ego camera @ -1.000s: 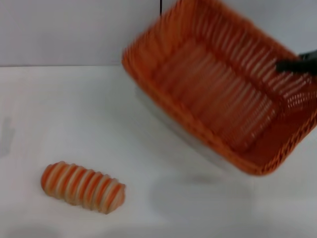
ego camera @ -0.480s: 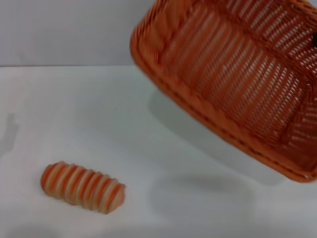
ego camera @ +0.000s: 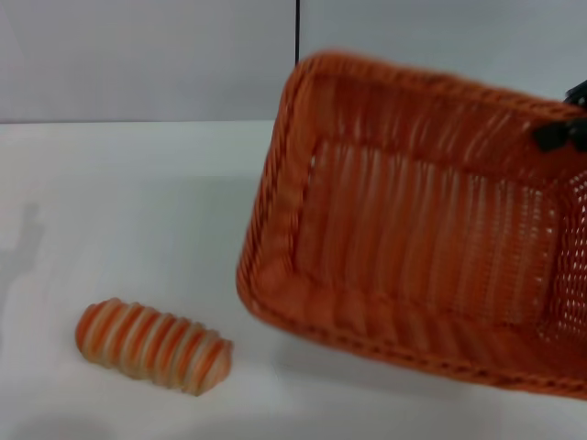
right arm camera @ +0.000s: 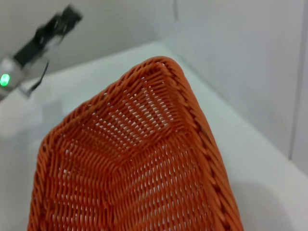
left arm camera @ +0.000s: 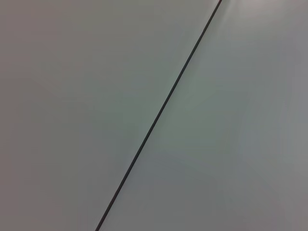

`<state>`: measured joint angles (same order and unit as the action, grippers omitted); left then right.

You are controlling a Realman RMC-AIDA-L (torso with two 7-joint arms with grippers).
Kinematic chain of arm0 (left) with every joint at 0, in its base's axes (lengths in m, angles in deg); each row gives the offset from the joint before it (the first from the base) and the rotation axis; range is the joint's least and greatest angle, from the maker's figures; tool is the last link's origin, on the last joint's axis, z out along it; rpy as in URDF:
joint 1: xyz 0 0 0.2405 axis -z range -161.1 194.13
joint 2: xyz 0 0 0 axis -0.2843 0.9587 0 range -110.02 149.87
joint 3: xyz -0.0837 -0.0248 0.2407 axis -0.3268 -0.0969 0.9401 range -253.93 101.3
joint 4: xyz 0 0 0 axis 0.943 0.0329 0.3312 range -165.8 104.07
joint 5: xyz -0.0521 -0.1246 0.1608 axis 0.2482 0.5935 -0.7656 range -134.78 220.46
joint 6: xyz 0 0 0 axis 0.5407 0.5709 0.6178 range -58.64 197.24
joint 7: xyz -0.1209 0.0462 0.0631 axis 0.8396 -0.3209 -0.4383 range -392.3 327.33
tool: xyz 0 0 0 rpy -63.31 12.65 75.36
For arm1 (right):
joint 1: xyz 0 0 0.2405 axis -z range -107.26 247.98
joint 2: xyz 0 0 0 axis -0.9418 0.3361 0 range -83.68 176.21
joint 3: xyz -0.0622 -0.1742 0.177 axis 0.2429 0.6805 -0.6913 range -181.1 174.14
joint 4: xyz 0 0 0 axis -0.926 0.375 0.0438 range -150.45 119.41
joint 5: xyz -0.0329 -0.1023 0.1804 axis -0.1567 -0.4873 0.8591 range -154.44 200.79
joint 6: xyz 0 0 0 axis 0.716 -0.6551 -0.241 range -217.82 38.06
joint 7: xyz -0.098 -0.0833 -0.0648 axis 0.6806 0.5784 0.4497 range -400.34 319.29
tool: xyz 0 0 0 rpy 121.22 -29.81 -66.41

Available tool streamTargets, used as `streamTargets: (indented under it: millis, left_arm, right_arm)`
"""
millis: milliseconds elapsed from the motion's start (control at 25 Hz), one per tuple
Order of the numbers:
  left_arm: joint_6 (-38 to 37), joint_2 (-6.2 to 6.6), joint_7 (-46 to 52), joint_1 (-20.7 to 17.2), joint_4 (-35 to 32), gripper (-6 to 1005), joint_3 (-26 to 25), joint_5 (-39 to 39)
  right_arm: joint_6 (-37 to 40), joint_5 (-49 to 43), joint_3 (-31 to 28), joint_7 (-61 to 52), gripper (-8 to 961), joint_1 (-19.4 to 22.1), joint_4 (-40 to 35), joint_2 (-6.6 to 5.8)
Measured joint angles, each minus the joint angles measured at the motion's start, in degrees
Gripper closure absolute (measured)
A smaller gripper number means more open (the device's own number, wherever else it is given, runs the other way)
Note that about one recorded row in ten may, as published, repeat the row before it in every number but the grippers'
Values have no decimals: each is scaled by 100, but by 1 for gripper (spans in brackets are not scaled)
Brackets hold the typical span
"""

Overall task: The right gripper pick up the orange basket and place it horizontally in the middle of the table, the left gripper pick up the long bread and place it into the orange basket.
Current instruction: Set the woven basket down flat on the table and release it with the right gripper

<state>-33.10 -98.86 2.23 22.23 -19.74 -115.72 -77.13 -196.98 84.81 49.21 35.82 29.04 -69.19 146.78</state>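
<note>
The orange basket (ego camera: 422, 247) hangs tilted and low over the right half of the table (ego camera: 138, 202), its open side facing me. The right gripper (ego camera: 559, 134) shows only as a black tip on the basket's far right rim, shut on it. In the right wrist view the basket's (right arm camera: 134, 168) woven inside fills the lower middle of the picture. The long bread (ego camera: 153, 346) lies at the front left of the table, apart from the basket. The left arm (right arm camera: 41, 36) appears far off and raised in the right wrist view; its gripper is blurred.
A grey wall (ego camera: 138, 55) with a dark vertical seam (ego camera: 297, 32) stands behind the table. The left wrist view holds only that wall and its seam (left arm camera: 159, 115). Bare tabletop lies between the bread and the basket.
The basket has risen a little and turned, with its long side lying nearly across the table. The bread has not moved.
</note>
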Motion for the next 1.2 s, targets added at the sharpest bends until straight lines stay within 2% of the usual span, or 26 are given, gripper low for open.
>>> streamTargets:
  millis: [120,160,240,320,360,440,560,800,1120,1200]
  left_arm:
    - [13,2,0,0,-1,168,2,0]
    - [31,1,0,3,-1,168,3,-1]
    - [35,-2,0,13,7,168,4,-1]
    - [54,-4,0,32,23,168,20,0]
    - [68,-5,0,36,28,168,42,-1]
    - [110,-5,0,60,34,168,87,-1]
    - [155,-5,0,89,43,168,100,0]
    - [186,-4,0,137,74,168,170,0]
    - [187,-4,0,191,92,168,170,9]
    - [188,-4,0,187,128,168,170,10]
  right_arm:
    - [21,-518,60,245,707,-292,271,117]
    - [62,-853,49,471,704,-521,556,212]
    - [82,-952,43,565,700,-602,656,244]
    - [121,-1075,61,713,695,-717,781,322]
    - [147,-1147,122,808,693,-787,826,406]
    - [151,-1188,148,850,688,-810,834,443]
    - [173,-1360,184,1052,681,-899,846,581]
    - [269,-1396,187,1326,667,-968,910,711]
    - [513,-1361,132,1571,648,-984,932,820]
    - [683,-1467,171,1427,643,-1102,1070,879]
